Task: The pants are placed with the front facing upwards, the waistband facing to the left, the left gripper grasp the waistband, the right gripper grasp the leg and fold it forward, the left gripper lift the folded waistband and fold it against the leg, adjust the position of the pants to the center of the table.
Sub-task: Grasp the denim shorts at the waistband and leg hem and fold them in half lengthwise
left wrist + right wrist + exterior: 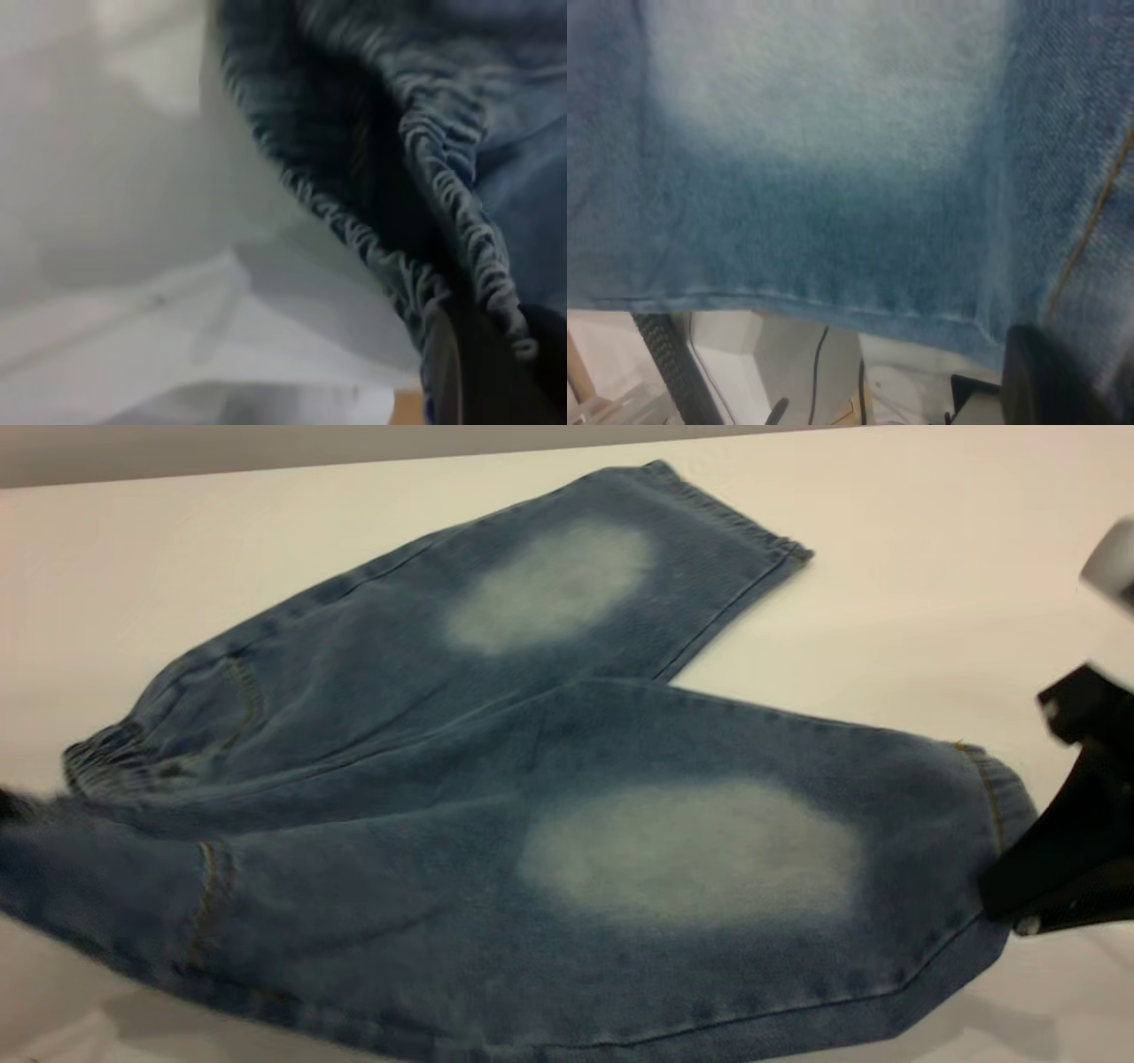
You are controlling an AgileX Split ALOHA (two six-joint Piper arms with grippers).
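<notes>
On the table lay one pair of pants, front side up, with two legs and two pale faded patches, one on each thigh. No brand, label or readable writing showed anywhere on the denim; only mustard-coloured stitching ran along the pocket seams and hems.

At the pants' near leg, the right gripper was closed on the hem: a black finger lay over the cloth at the hem's corner, and the right wrist view showed that hem edge raised clear of the table, with floor and cables visible beneath it. The far leg lay flat on the table, its hem pointing away from the waistband.

At the opposite end of the pants, the left gripper was only a dark sliver at the edge of the exterior view, touching the gathered waistband. In the left wrist view, a black finger pressed against the ruched elastic waistband, which hung lifted and open, so the left gripper appeared clamped on it, though its second finger was hidden.
</notes>
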